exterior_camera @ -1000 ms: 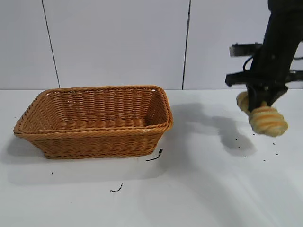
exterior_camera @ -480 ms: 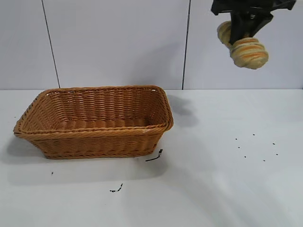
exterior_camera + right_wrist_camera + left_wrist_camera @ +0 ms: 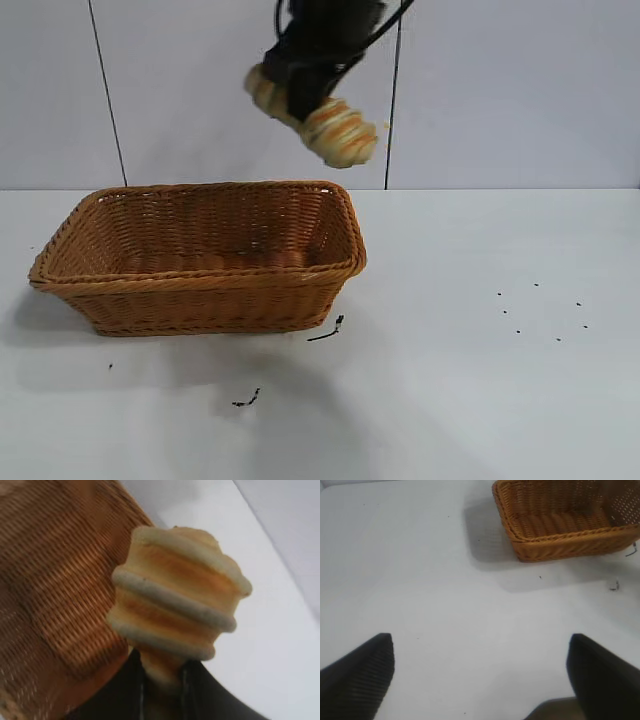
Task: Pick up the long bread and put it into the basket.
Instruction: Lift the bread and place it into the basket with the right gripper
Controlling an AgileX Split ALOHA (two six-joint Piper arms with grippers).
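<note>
My right gripper (image 3: pixel 303 93) is shut on the long bread (image 3: pixel 338 130), a tan loaf with orange and cream ridges, held tilted high above the right end of the basket (image 3: pixel 200 290). In the right wrist view the long bread (image 3: pixel 177 597) fills the middle, pinched between my dark fingers (image 3: pixel 127 685), with the basket (image 3: pixel 55 580) below it. My left gripper (image 3: pixel 480 675) is open and empty over bare table, with the basket (image 3: pixel 560 542) farther off.
The white table carries small dark crumbs (image 3: pixel 540 315) at the right and dark scraps (image 3: pixel 328 330) in front of the basket. A pale panelled wall stands behind.
My right gripper has risen from low over the table's right side and swung left with the long bread, now high over the basket's right end.
</note>
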